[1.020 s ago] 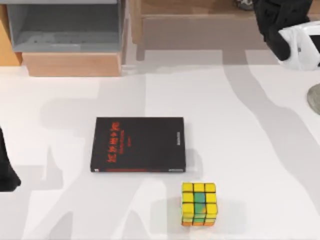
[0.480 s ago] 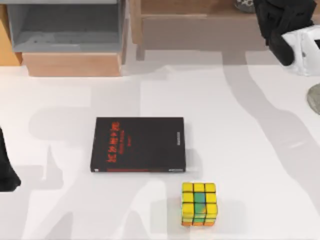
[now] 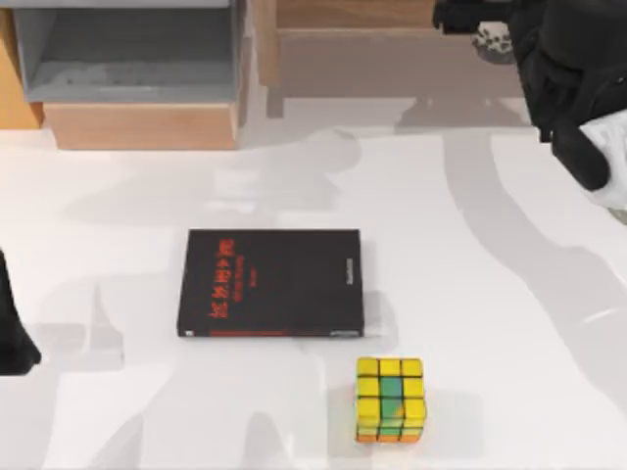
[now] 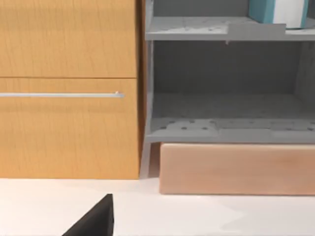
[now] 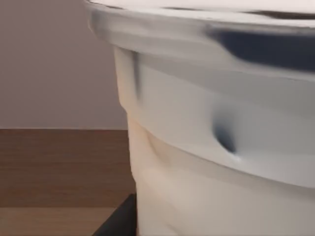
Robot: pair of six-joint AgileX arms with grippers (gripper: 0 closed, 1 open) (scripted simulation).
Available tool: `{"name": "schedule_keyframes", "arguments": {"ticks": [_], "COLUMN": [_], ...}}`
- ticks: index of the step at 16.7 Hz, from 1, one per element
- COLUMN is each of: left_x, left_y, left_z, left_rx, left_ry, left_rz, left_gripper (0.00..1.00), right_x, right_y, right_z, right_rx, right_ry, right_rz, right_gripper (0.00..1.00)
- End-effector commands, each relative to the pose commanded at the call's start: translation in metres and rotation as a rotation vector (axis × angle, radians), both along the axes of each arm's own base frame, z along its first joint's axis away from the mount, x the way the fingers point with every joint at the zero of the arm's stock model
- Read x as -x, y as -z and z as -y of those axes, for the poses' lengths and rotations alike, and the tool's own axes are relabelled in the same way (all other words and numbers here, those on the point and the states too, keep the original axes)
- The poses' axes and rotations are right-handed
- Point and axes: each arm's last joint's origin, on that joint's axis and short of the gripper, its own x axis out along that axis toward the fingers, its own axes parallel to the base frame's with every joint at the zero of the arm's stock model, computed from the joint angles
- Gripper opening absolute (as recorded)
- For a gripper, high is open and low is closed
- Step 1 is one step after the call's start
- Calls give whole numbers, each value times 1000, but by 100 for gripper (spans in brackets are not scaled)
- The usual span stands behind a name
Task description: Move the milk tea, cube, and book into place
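White table bears the cube; right jaws' state unclear, milk tea pressed close.

Table: you see a white tabletop crossed by soft grey shadows.
Far edge, left: you have a grey open shelf unit on a pale wood base.
Beside it: you find an orange wood cabinet with a thin metal handle.
Far edge, right: you see a brown wooden shelf.
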Motion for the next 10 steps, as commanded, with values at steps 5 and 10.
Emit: {"name": "schedule_keyframes", "arguments": {"ticks": [5, 10], "left_x": [0, 0], "left_y": [0, 0], "left_z": [0, 0], "left_rx": [0, 0], "left_ry": [0, 0], "left_rz": [0, 0], "left_gripper": [100, 100], "right_x": [0, 32], "right_y": [4, 34], "right_z": [1, 5], "right_rx": [8, -5], "right_ry": [-8, -189], "right_rz": [-3, 26], "right_gripper": [0, 0]}}
